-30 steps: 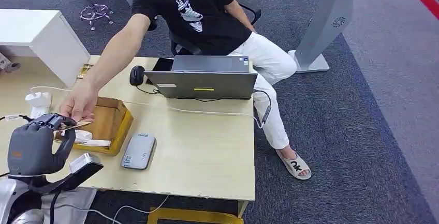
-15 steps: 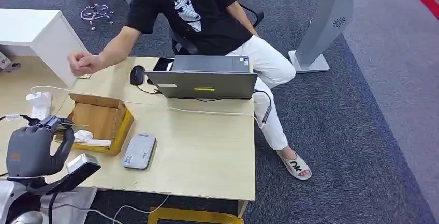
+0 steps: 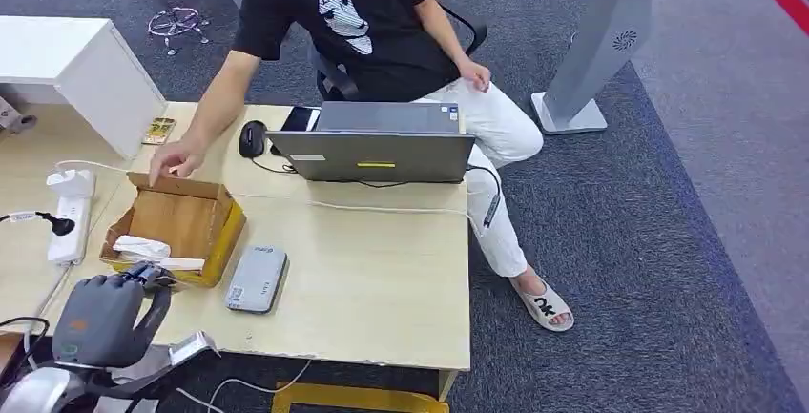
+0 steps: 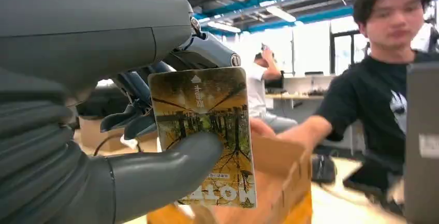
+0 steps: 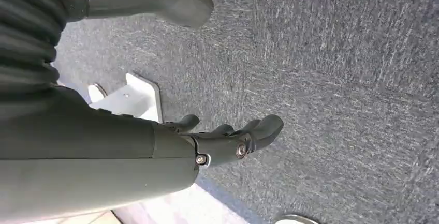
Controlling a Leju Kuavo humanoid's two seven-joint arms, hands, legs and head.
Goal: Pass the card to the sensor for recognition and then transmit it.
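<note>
Grey fingers [image 4: 171, 167] of our left hand [image 3: 105, 318] pinch the card [image 4: 204, 133] upright, low at the worktop's [image 3: 382, 270] near edge. Our right hand [image 5: 228, 141] hangs empty, fingers loosely apart. We judge the card taken; next it must swing over the grey sensor [image 3: 256, 278] just beyond, held flat and close.

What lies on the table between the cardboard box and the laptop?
In the head view, bare tabletop and a thin white cable running across it lie between the cardboard box and the laptop.
</note>
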